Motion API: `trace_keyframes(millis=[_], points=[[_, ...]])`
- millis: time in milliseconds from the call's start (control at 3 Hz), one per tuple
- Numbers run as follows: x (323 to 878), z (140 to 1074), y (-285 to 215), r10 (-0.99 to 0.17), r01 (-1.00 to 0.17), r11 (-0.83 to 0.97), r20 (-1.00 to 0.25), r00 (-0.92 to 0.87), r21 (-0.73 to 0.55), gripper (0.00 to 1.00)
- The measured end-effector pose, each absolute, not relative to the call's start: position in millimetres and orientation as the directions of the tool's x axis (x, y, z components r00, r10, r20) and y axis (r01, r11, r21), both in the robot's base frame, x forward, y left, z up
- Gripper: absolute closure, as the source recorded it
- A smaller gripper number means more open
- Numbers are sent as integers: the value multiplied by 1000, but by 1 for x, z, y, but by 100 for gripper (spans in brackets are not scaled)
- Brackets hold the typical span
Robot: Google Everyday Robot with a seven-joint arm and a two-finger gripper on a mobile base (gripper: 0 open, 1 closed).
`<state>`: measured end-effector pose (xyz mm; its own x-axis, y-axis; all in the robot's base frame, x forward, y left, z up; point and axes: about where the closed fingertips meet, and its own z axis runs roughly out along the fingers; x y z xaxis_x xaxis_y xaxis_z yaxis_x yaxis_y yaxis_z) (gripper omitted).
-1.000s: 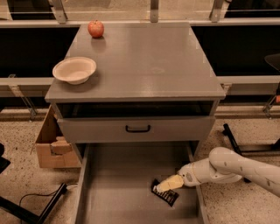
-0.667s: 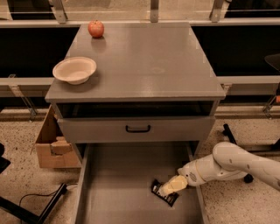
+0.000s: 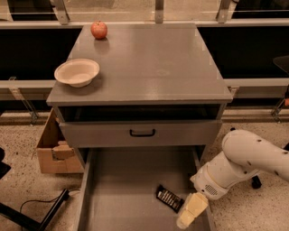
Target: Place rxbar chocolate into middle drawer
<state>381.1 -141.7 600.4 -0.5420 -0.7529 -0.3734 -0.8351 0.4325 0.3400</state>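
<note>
The middle drawer [image 3: 122, 189] is open, its near end cut off at the picture's lower edge. The rxbar chocolate [image 3: 169, 198] lies flat on the drawer's floor, near its right wall. The gripper [image 3: 190, 211] hangs at the bar's right end; whether it touches the bar, and how wide it stands, cannot be told.

Indoor test space, office or lab sort, not a home.

- Floor [image 3: 27, 189]: hard, speckled, terrazzo-like and bare.
- Behind the grey table [image 3: 149, 63]: a run of dark glazed panels [image 3: 31, 54] framed by a metal rail [image 3: 253, 82], with metal posts [image 3: 156, 10] along the back.
- Left of the table: an open cardboard box [image 3: 52, 151] sits straight on the floor, and a black cable [image 3: 31, 205] trails near it.
- White robot arm [image 3: 253, 158] comes in from the right. Its gripper [image 3: 192, 212] hangs low at the right front corner of the pulled-out middle drawer [image 3: 126, 189].
</note>
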Motion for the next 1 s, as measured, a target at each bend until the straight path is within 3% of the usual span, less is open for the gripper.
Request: trace_keyframes(millis=[333, 667, 1000], points=[[361, 657, -144, -826, -870, 429, -284, -487, 242, 0], [365, 749, -162, -831, -875, 484, -308, -464, 10, 0], [376, 796, -177, -804, -835, 536, -377, -460, -123, 0]])
